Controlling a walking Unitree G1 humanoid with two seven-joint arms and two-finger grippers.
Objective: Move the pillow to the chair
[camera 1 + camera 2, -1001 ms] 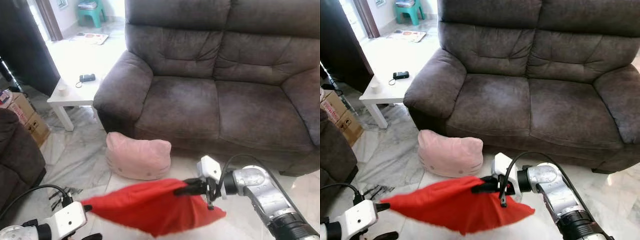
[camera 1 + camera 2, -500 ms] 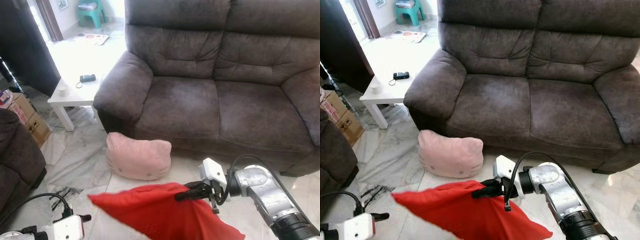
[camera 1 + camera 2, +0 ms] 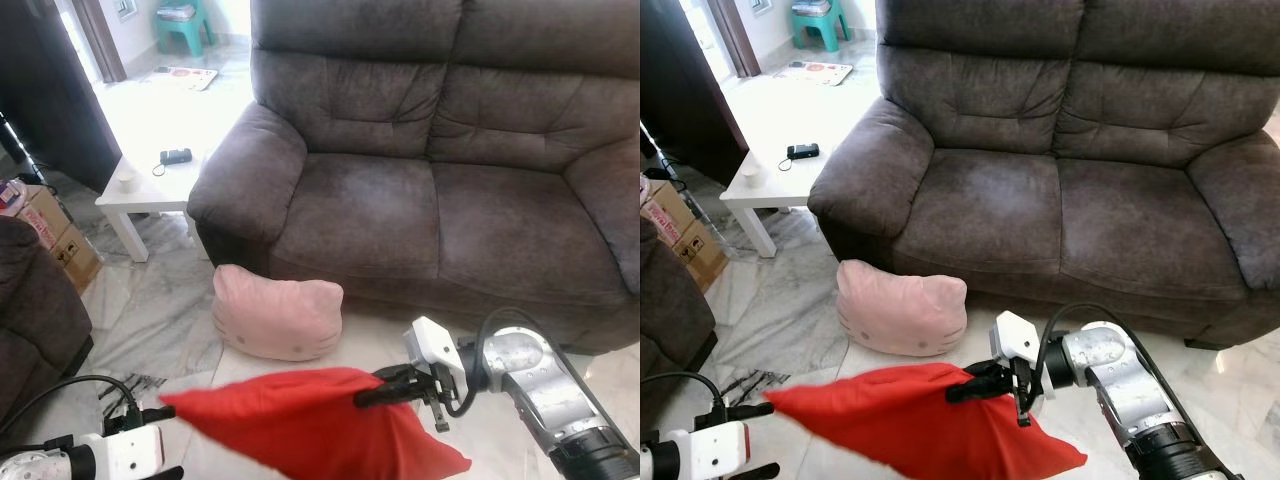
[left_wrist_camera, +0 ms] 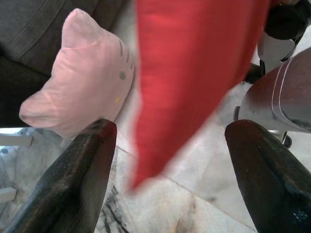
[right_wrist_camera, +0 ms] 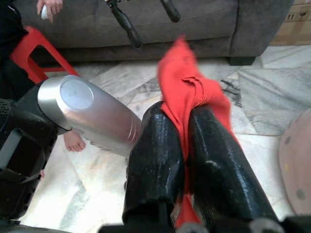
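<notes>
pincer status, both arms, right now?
Left pincer: open, fingers spread wide, holding nothing; the red cloth hangs in front of it.
Right pincer: shut on the red cloth, cloth pinched between its fingers.

R arm reaches in from lower right, silver forearm angled up and inward, black cable looping over the wrist. Right gripper point(image 3: 975, 384) points toward robot's left, both black fingers point(image 5: 154, 160) pressed close together, pinching a bunched fold of the red cloth point(image 3: 300, 420). L arm sits low at bottom-left, white wrist housing showing. Left gripper point(image 4: 170, 170) has fingers spread wide apart, nothing between them; cloth hangs ahead of it, not touching.
</notes>
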